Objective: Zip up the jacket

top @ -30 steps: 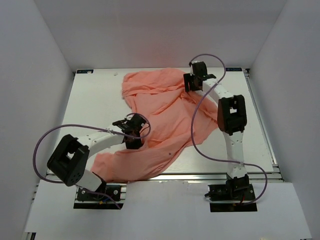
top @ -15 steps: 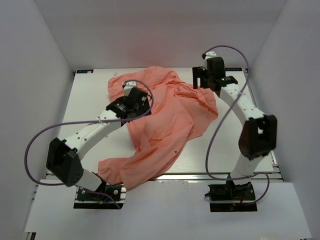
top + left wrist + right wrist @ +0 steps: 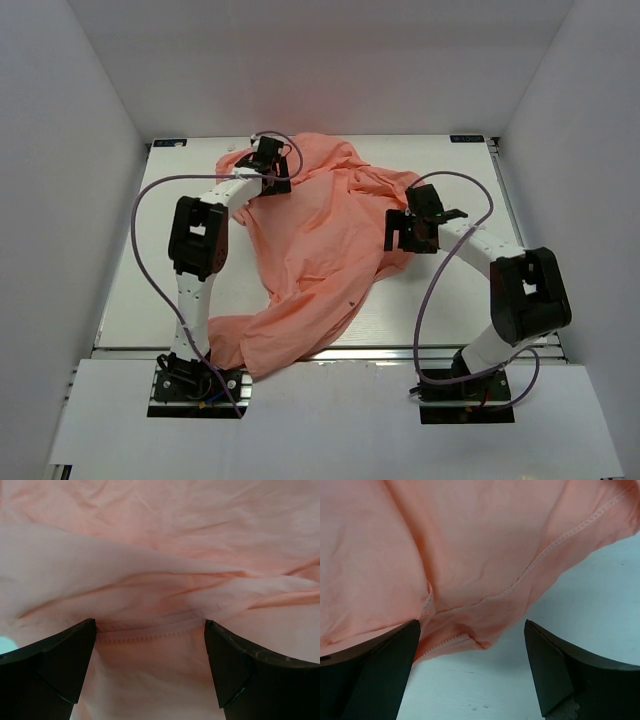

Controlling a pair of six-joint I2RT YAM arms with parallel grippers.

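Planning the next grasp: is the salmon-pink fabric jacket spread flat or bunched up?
Bunched up. The salmon-pink fabric jacket lies twisted across the white table, with folds and overlapping layers in both wrist views.

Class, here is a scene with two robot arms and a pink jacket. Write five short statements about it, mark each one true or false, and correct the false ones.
1. The jacket lies wrinkled on the table. True.
2. The left claw is shut on a fold. False: its fingers stand wide apart over the fabric.
3. The right claw is open over a stitched edge of the jacket, with bare table beside it. True.
4. Both claws are at the jacket's near end. False: the left claw is at its far left part, the right claw at its right edge.
5. The jacket is blue. False: it is salmon pink.
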